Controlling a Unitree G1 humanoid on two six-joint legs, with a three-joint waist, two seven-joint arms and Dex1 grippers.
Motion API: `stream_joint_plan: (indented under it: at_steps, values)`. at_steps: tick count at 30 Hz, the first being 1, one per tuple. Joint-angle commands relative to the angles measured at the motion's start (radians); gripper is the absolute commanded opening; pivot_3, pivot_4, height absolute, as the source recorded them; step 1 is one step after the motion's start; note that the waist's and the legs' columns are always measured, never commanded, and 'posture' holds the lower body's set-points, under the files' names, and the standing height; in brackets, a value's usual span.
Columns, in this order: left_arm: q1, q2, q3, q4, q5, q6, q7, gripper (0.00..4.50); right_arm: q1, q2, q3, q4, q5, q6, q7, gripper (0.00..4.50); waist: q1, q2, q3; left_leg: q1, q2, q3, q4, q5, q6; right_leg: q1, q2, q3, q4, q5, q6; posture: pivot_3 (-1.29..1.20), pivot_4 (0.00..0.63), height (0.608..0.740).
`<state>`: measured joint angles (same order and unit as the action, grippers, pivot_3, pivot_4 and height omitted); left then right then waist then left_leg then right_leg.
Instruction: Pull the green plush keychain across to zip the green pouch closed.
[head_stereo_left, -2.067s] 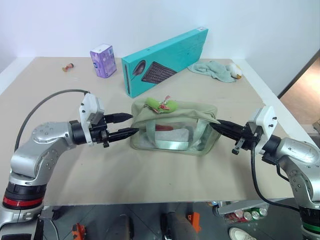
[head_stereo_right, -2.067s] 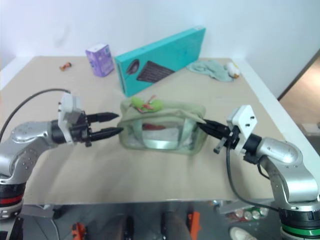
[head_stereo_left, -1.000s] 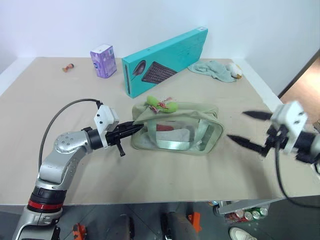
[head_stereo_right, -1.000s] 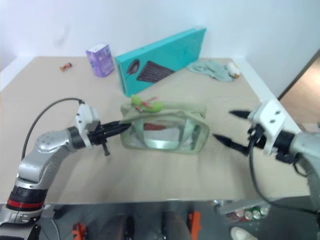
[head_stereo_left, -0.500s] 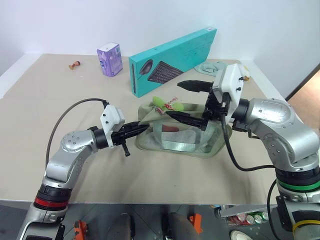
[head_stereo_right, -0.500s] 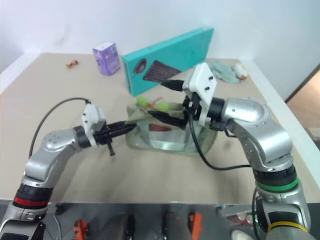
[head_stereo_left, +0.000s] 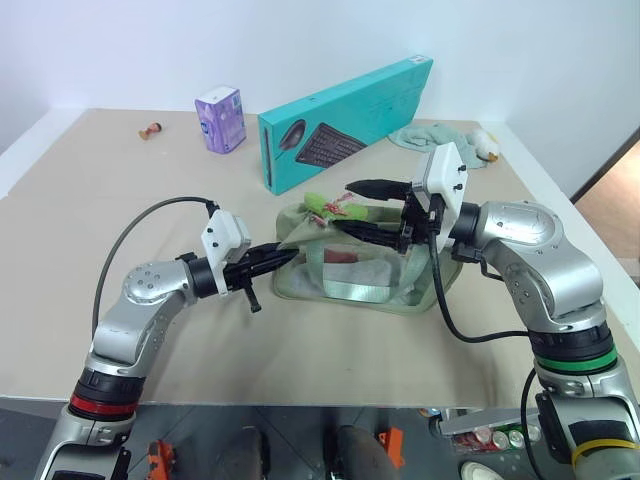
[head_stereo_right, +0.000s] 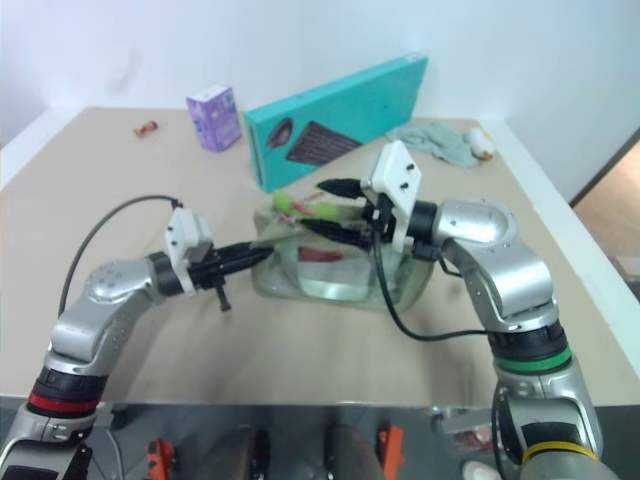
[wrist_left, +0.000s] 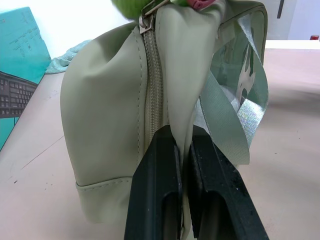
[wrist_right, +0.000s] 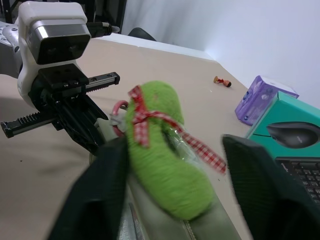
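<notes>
The green pouch (head_stereo_left: 372, 283) sits mid-table with its zipper on top. The green plush keychain (head_stereo_left: 322, 203), tied with a red checked ribbon, rests near the pouch's left end. My left gripper (head_stereo_left: 283, 254) is shut on the fabric of that end, seen close in the left wrist view with the pouch (wrist_left: 110, 100) pinched between the fingers (wrist_left: 160, 165). My right gripper (head_stereo_left: 342, 206) reaches in from the right, open, with a finger on each side of the keychain (wrist_right: 165, 165). One finger (wrist_right: 102, 195) touches the plush; the other stands apart from it.
A long teal keyboard box (head_stereo_left: 345, 110) lies just behind the pouch. A purple carton (head_stereo_left: 222, 118) and a small figure (head_stereo_left: 152, 129) sit at the back left, a pale mint cloth (head_stereo_left: 435, 138) at the back right. The table's right edge (head_stereo_left: 560, 215) drops to the floor.
My left gripper has shut on the pouch's left end and stayed there. My right arm swung in from the right to over the pouch, and its fingers have narrowed around the keychain.
</notes>
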<state>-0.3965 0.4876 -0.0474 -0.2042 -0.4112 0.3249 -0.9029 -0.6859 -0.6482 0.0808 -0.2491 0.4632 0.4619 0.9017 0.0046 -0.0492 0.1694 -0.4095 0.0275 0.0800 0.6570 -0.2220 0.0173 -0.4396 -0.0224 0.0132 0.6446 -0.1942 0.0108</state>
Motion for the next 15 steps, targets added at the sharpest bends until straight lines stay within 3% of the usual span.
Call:
stream_joint_plan:
  at_steps: [1, 5, 15]
  values:
    - [-0.006, -0.002, -0.021, 0.000, 0.008, 0.001, -0.003, 0.00, -0.028, 0.008, -0.011, -0.005, -0.007, -0.005, 0.004, 1.49, 0.000, 0.000, 0.000, 0.000, 0.000, 0.000, 0.000, 0.000, 0.000, 0.000, 0.000, 0.000, 0.000, 0.000, 0.000, 0.00, 0.150, 0.740]
    - [-0.004, -0.004, -0.022, -0.003, 0.008, 0.004, 0.001, 0.00, -0.026, 0.019, -0.012, -0.015, -0.004, 0.003, 0.008, 0.09, 0.000, 0.000, 0.000, 0.000, 0.000, 0.000, 0.000, 0.000, 0.000, 0.000, 0.000, 0.000, 0.000, 0.000, 0.000, 0.00, 0.150, 0.740]
    - [0.007, -0.017, -0.004, -0.012, 0.007, 0.037, 0.055, 0.00, 0.004, 0.003, -0.124, -0.099, 0.024, 0.008, -0.051, 0.01, 0.001, 0.000, 0.000, 0.000, 0.000, 0.000, 0.000, 0.000, 0.000, 0.000, 0.000, 0.000, 0.000, 0.000, 0.000, 0.00, 0.150, 0.740]
